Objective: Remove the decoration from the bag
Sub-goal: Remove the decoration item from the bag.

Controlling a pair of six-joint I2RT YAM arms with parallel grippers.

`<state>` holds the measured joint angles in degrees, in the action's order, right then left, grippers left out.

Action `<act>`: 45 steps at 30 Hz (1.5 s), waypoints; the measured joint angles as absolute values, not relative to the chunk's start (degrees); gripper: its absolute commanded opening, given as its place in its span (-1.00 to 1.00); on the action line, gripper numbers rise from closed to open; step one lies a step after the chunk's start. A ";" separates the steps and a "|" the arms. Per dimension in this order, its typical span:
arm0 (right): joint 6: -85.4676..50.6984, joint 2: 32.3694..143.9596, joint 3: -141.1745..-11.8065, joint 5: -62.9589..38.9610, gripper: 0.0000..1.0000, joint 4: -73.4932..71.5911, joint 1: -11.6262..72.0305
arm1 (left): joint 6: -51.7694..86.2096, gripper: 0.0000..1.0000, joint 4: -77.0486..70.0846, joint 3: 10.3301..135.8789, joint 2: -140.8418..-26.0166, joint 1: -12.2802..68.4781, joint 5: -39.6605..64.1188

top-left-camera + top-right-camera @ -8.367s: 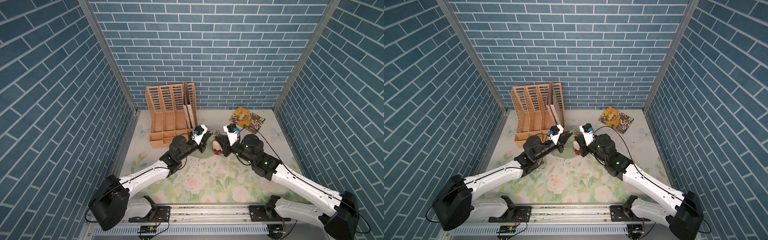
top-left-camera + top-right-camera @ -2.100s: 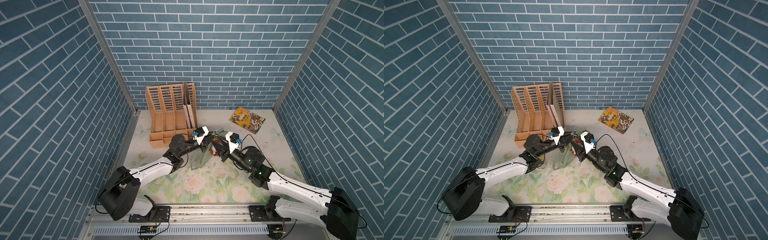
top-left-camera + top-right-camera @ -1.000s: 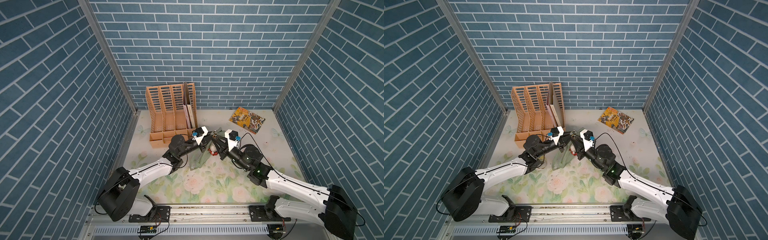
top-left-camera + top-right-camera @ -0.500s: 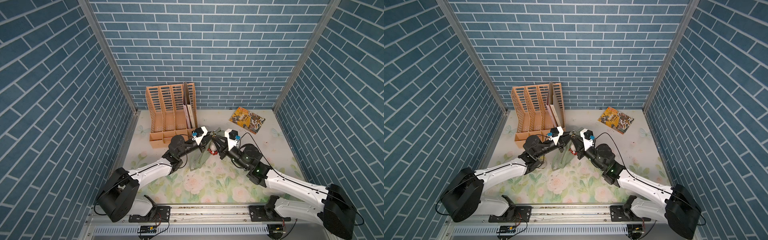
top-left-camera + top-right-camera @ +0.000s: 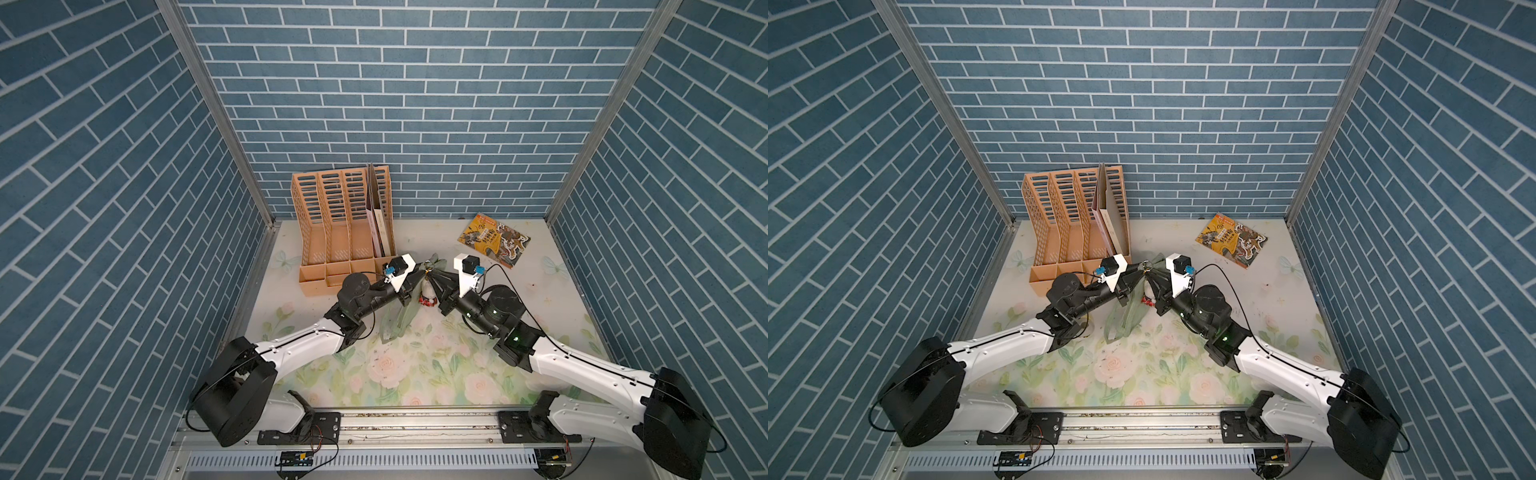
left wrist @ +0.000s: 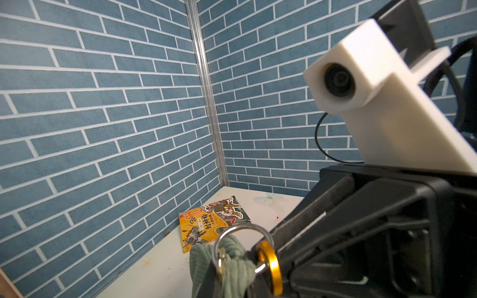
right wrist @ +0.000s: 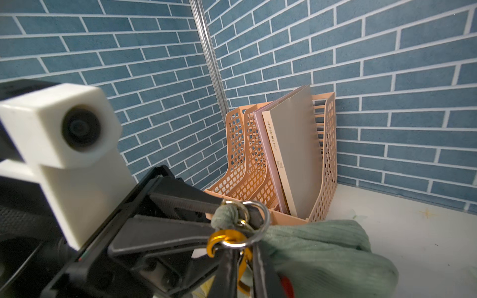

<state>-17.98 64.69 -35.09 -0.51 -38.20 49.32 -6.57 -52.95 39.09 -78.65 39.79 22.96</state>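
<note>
Left fingers pinching bag, right fingers closed on clasp, folder "PRESSURE FILE"

even, diffuse light from above filled the cell. both top views were bright and sharp, with only faint, soft shadows under the arms on the table. the brick walls splayed and bowed toward the frame edges in wide-angle distortion. in the wrist views the near white camera housing was blurred and almost blown out. the bag looked soft at close range, the gold clasp carried a bright glint, and the far walls were crisp.
</note>
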 measured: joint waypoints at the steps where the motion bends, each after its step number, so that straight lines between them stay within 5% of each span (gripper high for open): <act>1: -18.44 64.75 -35.09 -0.54 -0.74 -38.11 49.32 | -6.83 -1.00 -52.95 38.92 -78.65 39.83 22.68; 28: -36.69 64.75 -41.17 -0.84 -0.79 -26.89 48.66 | -14.63 -1.00 -57.60 36.45 -78.41 42.33 14.11; 45: -43.81 64.27 -43.81 -6.92 -0.83 -16.34 45.74 | -37.69 -1.00 -65.56 31.59 -79.96 50.57 -3.79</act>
